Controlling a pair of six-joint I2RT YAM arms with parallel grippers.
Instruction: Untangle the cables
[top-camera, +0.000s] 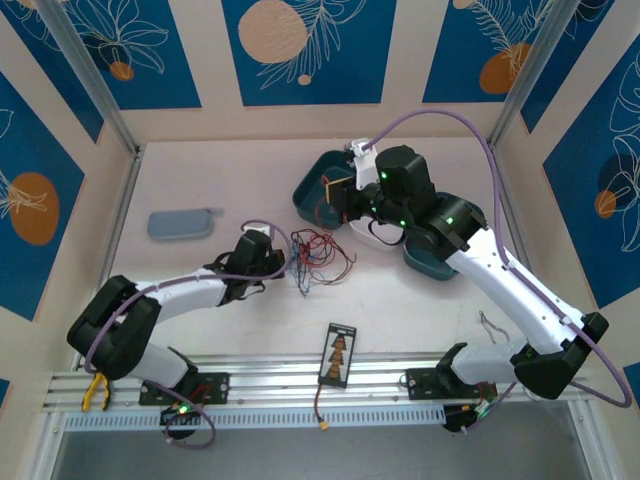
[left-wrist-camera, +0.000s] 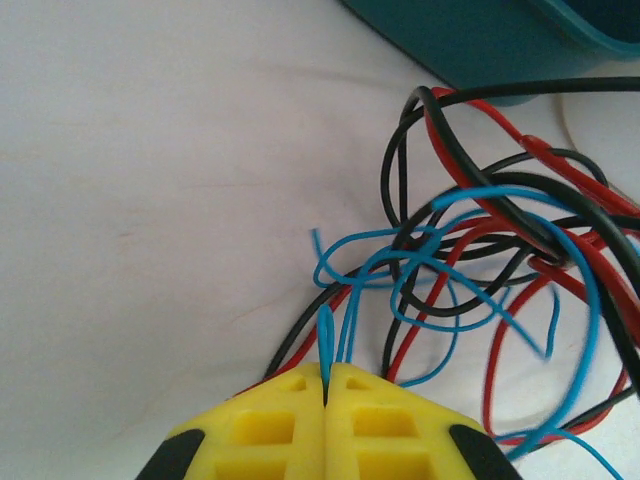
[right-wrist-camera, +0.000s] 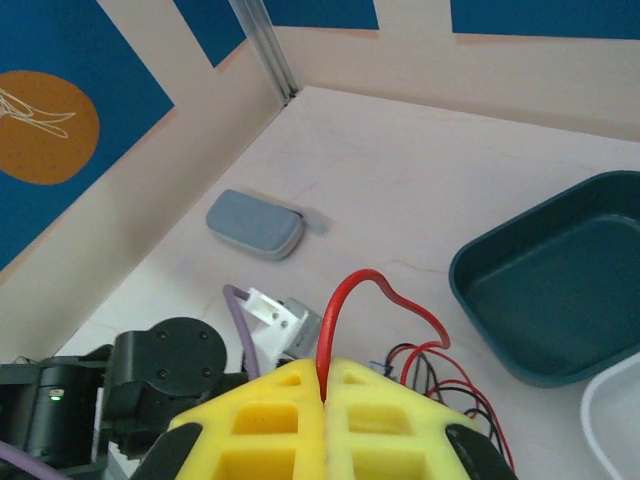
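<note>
Untangling the cables (top-camera: 315, 258), a red, blue and black knot on the table (top-camera: 200, 170) near mid-field in the top view. The step in hand appears to be drawing two strands apart. The pulls are best slow and opposed, each along its wire's free run, so that loops slip rather than tighten. Left gripper (left-wrist-camera: 325, 372), at 9 o'clock of the knot: yellow fingers pressed together on a single blue wire (left-wrist-camera: 326, 340), the tangle fanning toward 2 o'clock. Right gripper (right-wrist-camera: 325, 368): fingers likewise closed, pinching a red wire (right-wrist-camera: 362, 276) that arches up from the tips, with the teal tray (right-wrist-camera: 540, 300) at 3 o'clock.
</note>
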